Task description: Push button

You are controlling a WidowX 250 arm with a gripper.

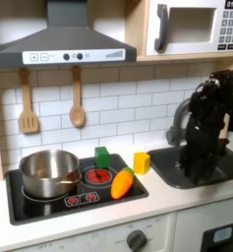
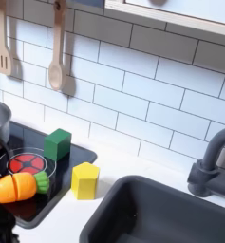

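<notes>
You see an orange carrot point(image 1: 122, 183) with a green tip, a green block point(image 2: 57, 143), a yellow block point(image 2: 84, 180), a red-ringed burner point(image 1: 96, 176), white tiles point(image 2: 133, 85).

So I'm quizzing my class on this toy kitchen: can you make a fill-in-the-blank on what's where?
1. The carrot lies on the ____.
2. The pot is ____ in colour.
3. Beside the sink stands a ____ block.
4. On the tiled wall hang a wooden spatula and a wooden ____.

Missing words: stove; silver; yellow; spoon
</notes>
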